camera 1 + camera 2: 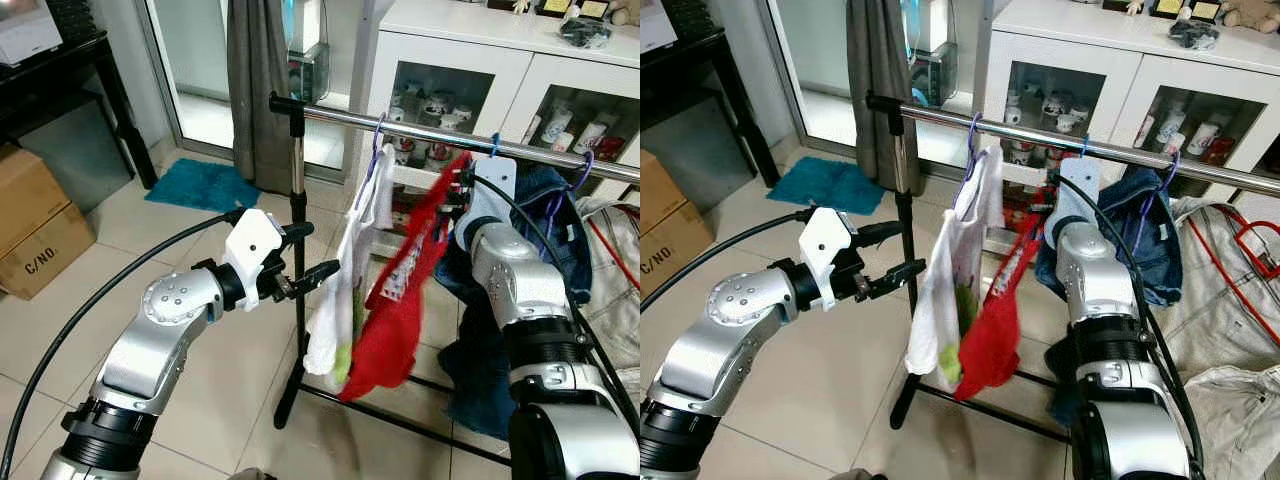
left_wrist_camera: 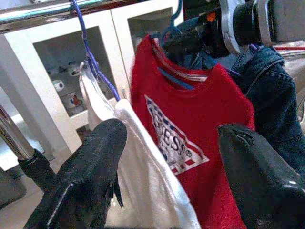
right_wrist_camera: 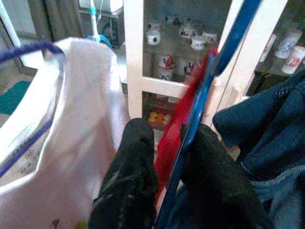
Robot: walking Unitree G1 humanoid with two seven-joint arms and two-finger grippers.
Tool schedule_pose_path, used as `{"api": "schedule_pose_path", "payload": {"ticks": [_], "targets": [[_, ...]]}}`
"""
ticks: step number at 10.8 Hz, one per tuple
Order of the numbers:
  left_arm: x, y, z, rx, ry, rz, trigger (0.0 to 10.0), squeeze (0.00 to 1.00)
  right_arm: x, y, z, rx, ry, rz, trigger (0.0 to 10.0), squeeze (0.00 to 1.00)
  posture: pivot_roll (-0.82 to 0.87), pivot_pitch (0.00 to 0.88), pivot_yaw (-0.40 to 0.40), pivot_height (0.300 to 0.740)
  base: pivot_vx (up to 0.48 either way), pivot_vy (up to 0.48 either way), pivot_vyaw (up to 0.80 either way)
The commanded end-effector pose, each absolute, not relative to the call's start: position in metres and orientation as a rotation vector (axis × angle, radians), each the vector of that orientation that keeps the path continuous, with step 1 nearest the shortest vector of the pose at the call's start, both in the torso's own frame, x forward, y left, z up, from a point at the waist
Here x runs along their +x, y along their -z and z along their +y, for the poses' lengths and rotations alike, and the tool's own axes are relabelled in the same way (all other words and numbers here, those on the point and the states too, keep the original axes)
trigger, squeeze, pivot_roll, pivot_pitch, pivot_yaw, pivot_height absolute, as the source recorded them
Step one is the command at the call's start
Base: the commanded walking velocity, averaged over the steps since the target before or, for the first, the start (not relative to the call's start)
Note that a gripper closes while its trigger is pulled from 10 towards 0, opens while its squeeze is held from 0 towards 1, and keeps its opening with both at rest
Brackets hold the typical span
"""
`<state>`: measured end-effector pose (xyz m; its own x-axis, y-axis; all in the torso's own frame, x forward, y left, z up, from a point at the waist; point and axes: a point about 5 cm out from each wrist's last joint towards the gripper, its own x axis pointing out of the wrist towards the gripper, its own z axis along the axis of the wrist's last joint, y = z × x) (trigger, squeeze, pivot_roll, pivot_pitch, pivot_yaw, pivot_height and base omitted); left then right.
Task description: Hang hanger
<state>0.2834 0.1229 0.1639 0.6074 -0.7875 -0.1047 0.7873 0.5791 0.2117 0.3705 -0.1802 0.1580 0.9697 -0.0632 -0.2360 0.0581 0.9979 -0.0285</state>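
Right black fingers (image 3: pixel 167 191) clamped on slim blue hanger (image 3: pixel 209 83); left fingers (image 2: pixel 167 186) spread apart.

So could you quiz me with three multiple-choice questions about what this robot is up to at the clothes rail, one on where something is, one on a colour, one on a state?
1. Where does the white garment hang?
A. Between the rail's upright pole and the red T-shirt
B. Beyond the denim jacket
C. On the floor

2. What colour is the hanger that carries the red T-shirt?
A. Yellow
B. Blue
C. Black

3. How is the left hand?
A. Shut on the pole
B. Open, holding nothing
C. Shut on the white garment

Answers:
1 A, it hangs from the rail next to the pole, with the red shirt on its other side.
2 B, the right wrist view shows the blue hanger between the right hand's fingers.
3 B, its fingers stand apart near the pole.
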Motion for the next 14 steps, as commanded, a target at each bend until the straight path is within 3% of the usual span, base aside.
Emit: {"api": "schedule_pose_path", "payload": {"ticks": [1, 5, 6, 7, 13, 14], "targets": [[0.285, -0.167, 0.122, 0.270, 0.918, -0.016, 10.0, 0.00, 0.375, -0.173, -0.182, -0.036, 0.048, 0.201, 10.0, 1.00, -0.04, 0.000, -0.026, 0.740, 0.000, 0.000, 0.00], [0.284, -0.167, 0.122, 0.270, 0.909, -0.017, 10.0, 0.00, 0.373, -0.187, -0.181, -0.006, 0.032, 0.189, 10.0, 1.00, -0.04, 0.000, -0.034, 0.740, 0.000, 0.000, 0.00], [0.284, -0.167, 0.122, 0.273, 0.908, -0.017, 10.0, 0.00, 0.373, -0.180, -0.186, -0.034, 0.078, 0.270, 10.0, 0.80, -0.04, 0.000, -0.033, 0.740, 0.000, 0.000, 0.00], [0.285, -0.167, 0.121, 0.276, 0.908, -0.017, 10.0, 0.00, 0.371, -0.176, -0.184, -0.004, 0.095, 0.331, 10.0, 0.00, -0.04, 0.000, -0.033, 0.740, 0.000, 0.000, 0.00], [0.285, -0.168, 0.121, 0.280, 0.908, -0.019, 10.0, 0.00, 0.370, -0.186, -0.180, 0.217, 0.144, 0.381, 10.0, 0.00, -0.04, 0.000, -0.032, 0.740, 0.000, 0.000, 0.00], [0.285, -0.168, 0.121, 0.279, 0.910, -0.020, 10.0, 0.00, 0.370, -0.187, -0.182, 0.229, 0.156, 0.383, 9.5, 0.00, -0.04, 0.000, -0.029, 0.740, 0.000, 0.000, 0.00]]}}
